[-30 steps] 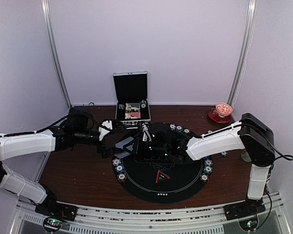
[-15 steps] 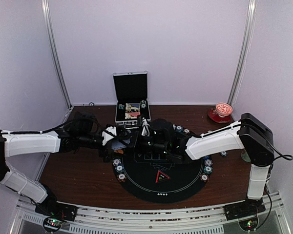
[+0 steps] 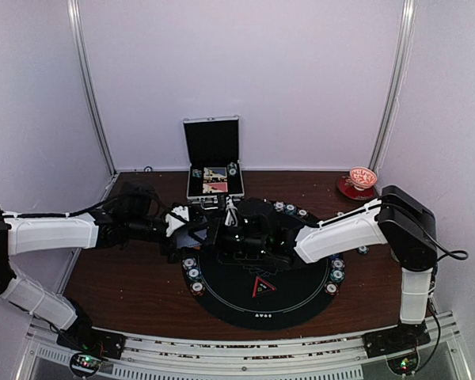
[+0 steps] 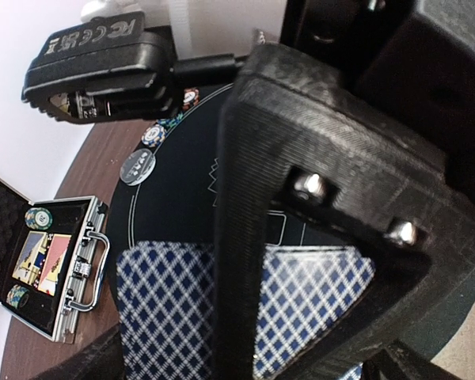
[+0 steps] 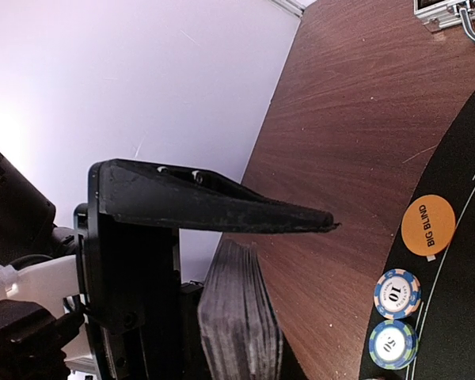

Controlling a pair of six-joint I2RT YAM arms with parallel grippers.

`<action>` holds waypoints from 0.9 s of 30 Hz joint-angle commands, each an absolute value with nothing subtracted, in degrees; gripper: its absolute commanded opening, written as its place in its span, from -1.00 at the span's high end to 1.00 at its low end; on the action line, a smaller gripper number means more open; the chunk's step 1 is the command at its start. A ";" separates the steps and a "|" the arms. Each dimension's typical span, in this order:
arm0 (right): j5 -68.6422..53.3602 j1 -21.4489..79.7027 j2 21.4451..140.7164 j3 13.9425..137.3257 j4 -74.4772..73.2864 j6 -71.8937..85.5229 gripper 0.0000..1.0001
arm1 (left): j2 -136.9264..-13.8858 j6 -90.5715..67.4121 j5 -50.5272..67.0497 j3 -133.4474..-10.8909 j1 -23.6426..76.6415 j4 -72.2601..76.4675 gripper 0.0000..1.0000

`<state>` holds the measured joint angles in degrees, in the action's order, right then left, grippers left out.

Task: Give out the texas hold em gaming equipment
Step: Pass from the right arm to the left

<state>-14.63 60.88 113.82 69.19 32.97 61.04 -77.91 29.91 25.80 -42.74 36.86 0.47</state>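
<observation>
Two arms meet over the far left edge of the round black mat (image 3: 261, 307), so that's where all the action is. The right gripper (image 3: 220, 231) is clamped on a deck of playing cards (image 5: 237, 317), holding it up off the table (image 3: 119, 285) with the card edges facing its own wrist cam. The left gripper (image 3: 191, 228) has its fingers spread wide, one on either side of the deck. Its wrist cam shows the blue diamond backs, with one of the right gripper's black fingers across the front. Honestly can't tell if the left fingers are touching the cards

Rest of the gear:
- poker chips (image 3: 193, 274) sit in little groups around the rim of the mat, on the left, right and far sides
- an orange BIG BLIND disc (image 5: 427, 226) lies just inside the mat's edge, right beside two of the chips
- a dark button disc (image 4: 137, 165) is on the mat rim too, near more chips
- the silver case (image 3: 214, 158) stands open at the far edge of the table, lid up, with a couple of chips and some cards inside
- a red dish (image 3: 358, 184) is off at the far right
</observation>
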 commanded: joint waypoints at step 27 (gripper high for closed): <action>-17.13 61.42 115.73 71.01 37.12 61.74 0.67 | -79.16 32.02 22.68 -40.89 37.26 1.84 0.38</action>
